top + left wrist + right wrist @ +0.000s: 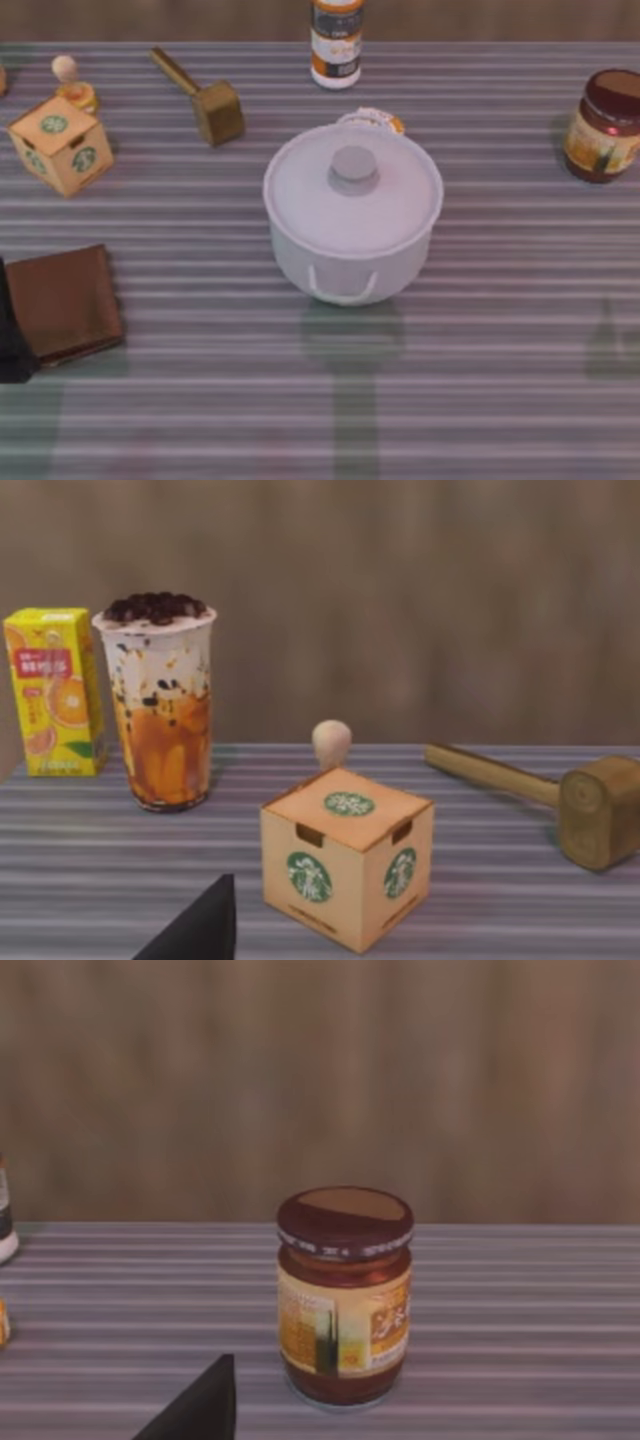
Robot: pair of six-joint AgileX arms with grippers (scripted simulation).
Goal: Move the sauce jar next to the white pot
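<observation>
Sauce jar (602, 124) stands upright at the right edge of the top view, in the upper right of the frame, well apart from the white pot (352, 212) in the middle of the table (200, 400). One jar, one pot.

Nearest in the top view, at the lower left edge, lies one brown flat square item (65, 303), with a dark shape at the frame's left border touching its corner (what that shape is, I cannot tell). The pot comes next, lid on, grey knob up, loop handle facing the bottom of the frame. Beyond it on the left sit one wooden cube box (60, 145) with green round logos and one wooden mallet (206, 99), apart from each other. A small round-topped wooden piece (70, 84) stands just behind the box. Farthest, at the top centre, stands one orange-and-white bottle (336, 41).

The left wrist view adds one bubble-tea cup (161, 702) and one yellow juice carton (56, 692) behind the box.

Neither gripper shows clearly, so whether their fingers are wide or narrow I cannot tell.
</observation>
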